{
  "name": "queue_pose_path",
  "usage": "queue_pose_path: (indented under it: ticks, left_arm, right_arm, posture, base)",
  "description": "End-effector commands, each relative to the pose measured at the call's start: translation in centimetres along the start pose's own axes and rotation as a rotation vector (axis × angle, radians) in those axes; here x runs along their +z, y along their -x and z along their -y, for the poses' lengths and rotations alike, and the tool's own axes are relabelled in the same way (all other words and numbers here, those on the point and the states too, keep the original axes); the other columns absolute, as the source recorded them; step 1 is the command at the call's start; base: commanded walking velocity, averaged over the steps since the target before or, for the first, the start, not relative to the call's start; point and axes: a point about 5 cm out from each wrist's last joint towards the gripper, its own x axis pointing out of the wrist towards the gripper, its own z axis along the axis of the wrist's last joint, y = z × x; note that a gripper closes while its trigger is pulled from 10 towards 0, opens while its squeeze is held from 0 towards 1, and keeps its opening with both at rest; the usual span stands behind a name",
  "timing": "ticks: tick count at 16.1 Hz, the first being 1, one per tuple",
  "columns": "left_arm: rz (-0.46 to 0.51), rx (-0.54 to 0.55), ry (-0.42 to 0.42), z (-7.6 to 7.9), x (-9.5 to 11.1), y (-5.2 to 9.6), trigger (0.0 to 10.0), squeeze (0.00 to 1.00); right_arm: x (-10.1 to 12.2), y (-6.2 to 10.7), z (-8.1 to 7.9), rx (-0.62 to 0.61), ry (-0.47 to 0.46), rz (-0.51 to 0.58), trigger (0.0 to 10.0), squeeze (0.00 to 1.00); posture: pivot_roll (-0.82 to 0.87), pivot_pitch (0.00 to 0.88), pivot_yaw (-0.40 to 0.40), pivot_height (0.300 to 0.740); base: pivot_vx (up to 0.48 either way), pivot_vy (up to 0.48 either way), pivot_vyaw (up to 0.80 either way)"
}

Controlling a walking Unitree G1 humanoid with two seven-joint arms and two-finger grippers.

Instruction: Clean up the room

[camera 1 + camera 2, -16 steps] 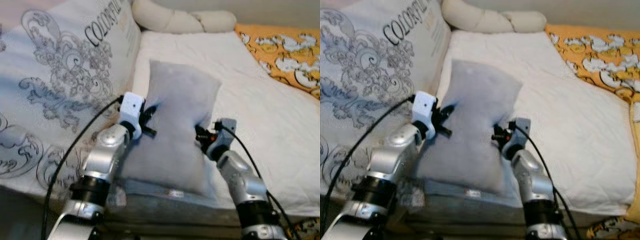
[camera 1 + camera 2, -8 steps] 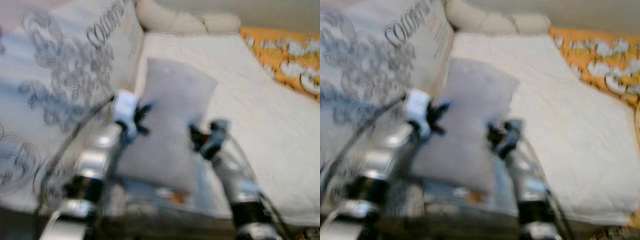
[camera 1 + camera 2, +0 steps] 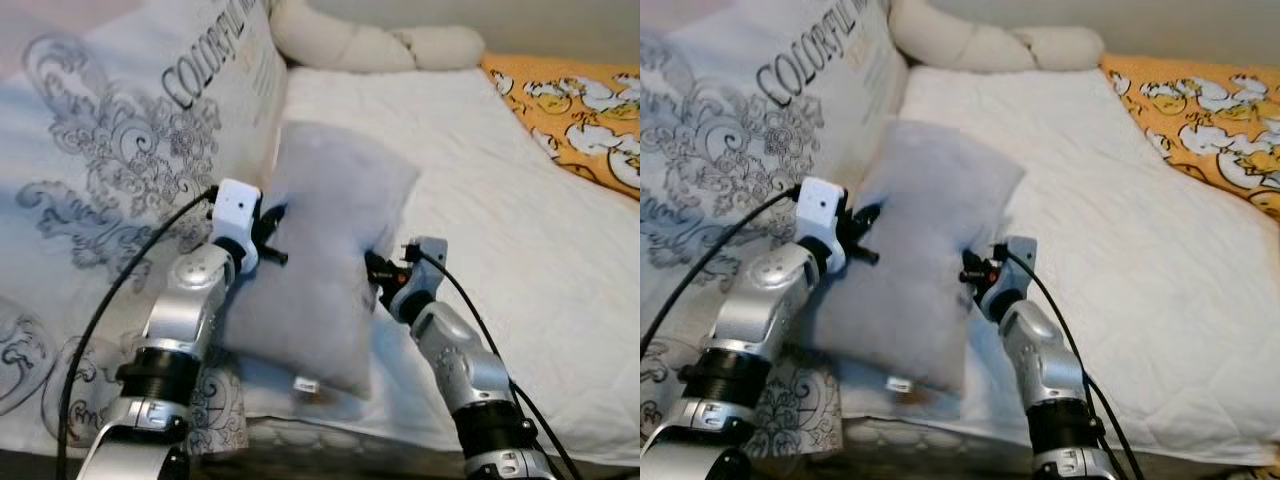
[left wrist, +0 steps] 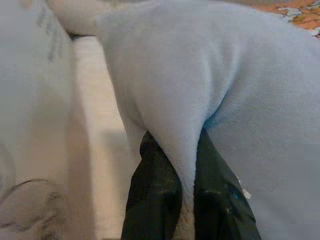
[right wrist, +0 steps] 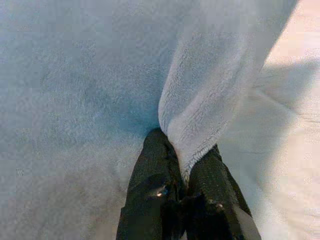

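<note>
plain grey pillow (image 3: 325, 270) — soft, fleecy — pinched by left gripper (image 3: 272, 228) and right gripper (image 3: 378, 272).

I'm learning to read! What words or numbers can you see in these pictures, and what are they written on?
"COLORFUL": big dark capital letters on the large patterned pillow, along its upper edge.
Smaller pale print just past that word on the same pillow: too faint to read.
Small tag at the lower edge of the grey pillow: too small to read.
Orange blanket: pictures, no words.
</note>
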Motion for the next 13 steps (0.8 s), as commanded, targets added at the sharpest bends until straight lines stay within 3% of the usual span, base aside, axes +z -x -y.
queue_pose_path:
  ticks: [1,2,5,10,13]
  left_arm:
    - [0.028,-0.023,-0.038,0.8,0.9,-0.5,10.0,0.00]
    - [0.023,-0.017,-0.049,0.8,0.7,-0.6,10.0,0.00]
    - [0.019,-0.017,-0.059,0.7,0.6,-0.8,10.0,0.00]
    - [-0.017,0.009,-0.185,-1.3,1.3,-2.5,10.0,0.00]
    - [-0.048,0.025,-0.339,-3.4,2.8,-3.3,10.0,0.00]
  right_arm:
    - [0.7,0.1,1.2,-0.065,-0.015,0.033,10.0,0.14]
    - [0.7,0.2,1.9,-0.112,-0.031,0.037,10.0,1.00]
    - [0.7,0.4,2.7,-0.164,0.002,0.035,10.0,1.00]
    - [0.7,0.7,3.5,-0.176,0.074,0.038,10.0,1.00]
    - [2.0,1.1,2.0,0.018,0.098,0.084,10.0,1.00]
  posture:
    - [0.01,0.000,0.002,0.740]
    - [0.01,0.000,0.005,0.740]
    - [0.00,0.000,0.009,0.740]
    - [-0.01,0.000,0.022,0.740]
    - [-0.04,0.000,0.034,0.740]
  base:
    - [0.000,0.000,0.00]
    - [0.000,0.000,0.00]
    - [0.000,0.000,0.00]
    - [0.000,0.000,0.00]
    - [0.000,0.000,0.00]
